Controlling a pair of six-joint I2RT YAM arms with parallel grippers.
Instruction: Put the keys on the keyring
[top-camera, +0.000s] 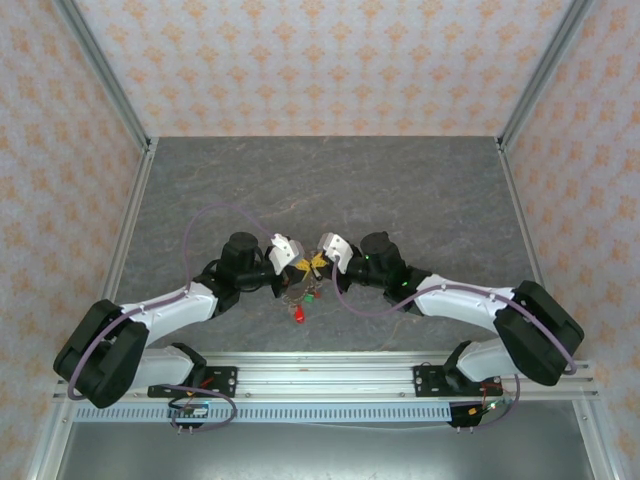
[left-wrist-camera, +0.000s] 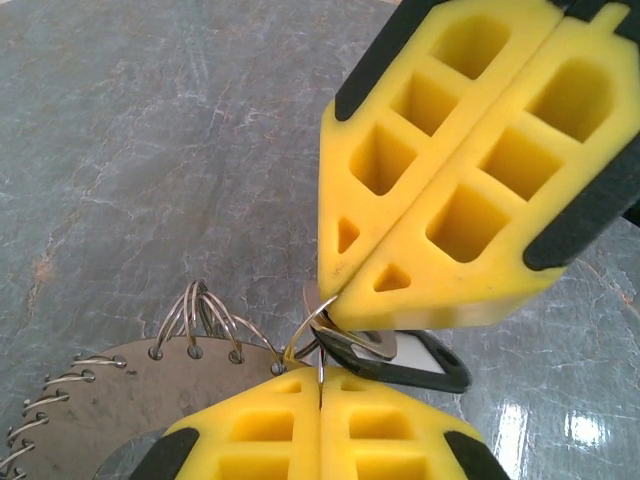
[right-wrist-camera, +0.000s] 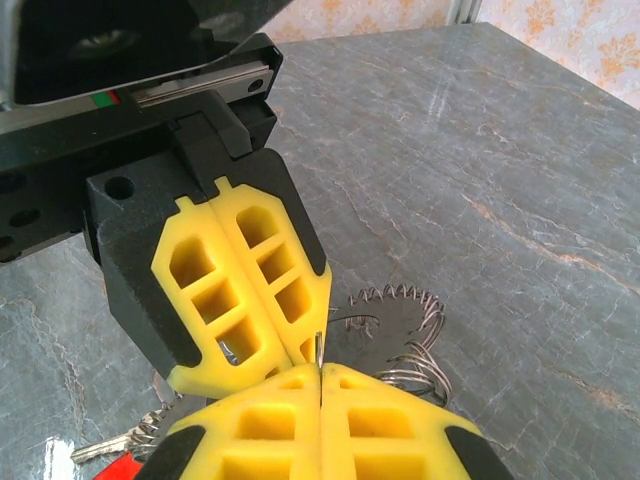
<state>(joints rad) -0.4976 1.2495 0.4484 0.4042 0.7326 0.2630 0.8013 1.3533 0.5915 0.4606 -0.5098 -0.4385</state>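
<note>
Pinching keyring (left-wrist-camera: 130, 385) wire with left pincer (left-wrist-camera: 320, 400), black key's ring with right pincer (left-wrist-camera: 335, 300), both shut. Probably mid-threading; red key (top-camera: 299, 313) apparently hung already.

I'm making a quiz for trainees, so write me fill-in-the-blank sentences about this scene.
The left gripper and right gripper both have their jaws ____.
Their fingers are coloured ____.
In the top view, the tag lying nearest the bottom edge is ____.
Missing words: shut; yellow; red.
</note>
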